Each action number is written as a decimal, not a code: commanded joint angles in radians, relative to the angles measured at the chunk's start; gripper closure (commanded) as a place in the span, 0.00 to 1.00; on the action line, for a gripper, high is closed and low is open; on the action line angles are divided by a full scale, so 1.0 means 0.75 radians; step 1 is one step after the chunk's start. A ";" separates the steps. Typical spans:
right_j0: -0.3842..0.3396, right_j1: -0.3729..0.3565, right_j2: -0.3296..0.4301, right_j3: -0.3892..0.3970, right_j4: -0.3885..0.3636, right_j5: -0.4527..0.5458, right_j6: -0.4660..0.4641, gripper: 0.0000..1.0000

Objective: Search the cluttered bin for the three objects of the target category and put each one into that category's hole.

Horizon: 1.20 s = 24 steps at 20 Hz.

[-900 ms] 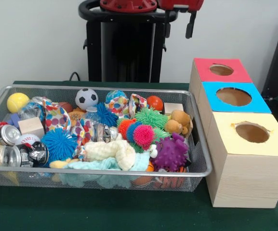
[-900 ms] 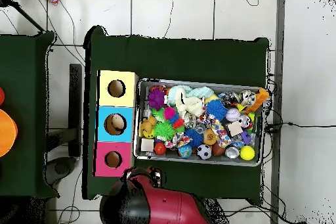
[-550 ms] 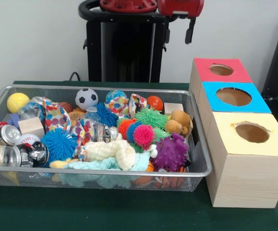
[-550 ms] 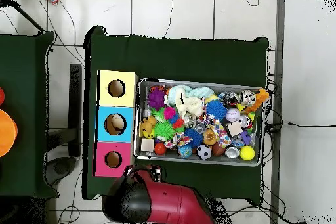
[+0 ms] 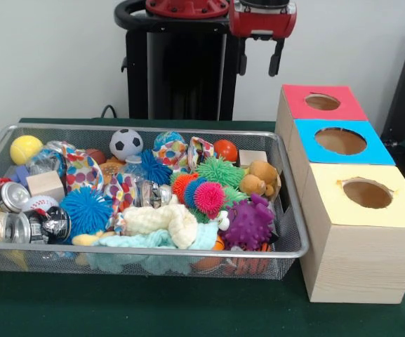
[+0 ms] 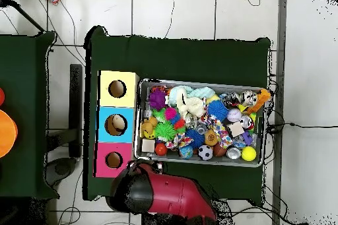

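Gripper [image 5: 258, 62]: high at 12 o'clock in the front view, above the table's far edge; two dark fingers [image 5: 275, 62] hanging apart, spread and empty, nothing between them.
Arm [image 6: 165, 196]: red bulk at 6 o'clock in the overhead view, short of the bin, not over its contents.
Bin [image 5: 153, 250]: wire mesh, packed full; soccer ball [image 5: 125, 143] and yellow ball [image 5: 25, 149] toward the far rim, blue spiky ball [image 5: 86, 209] at 9 o'clock of centre, purple spiky toy [image 5: 248, 225] at 4 o'clock, cream cloth [image 5: 163, 221] near the front rim, cans [image 5: 5, 226] at the left end.
Boxes: red box [image 5: 320, 102], blue box [image 5: 341, 142], yellow box [image 5: 367, 194] in a row just beside the bin at 3 o'clock, each with one round hole on top.
Target category: not named, cannot tell which three objects count.
Done: apparently nothing; holes look dark and vacant, though interiors are hidden.
Left: probably all three picks and drops; searching of the pile not yet begun.
Next, as a guess: descent over the bin toward a first target.
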 commanded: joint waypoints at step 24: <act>0.152 0.431 -0.211 -0.324 0.384 -0.278 0.519 0.00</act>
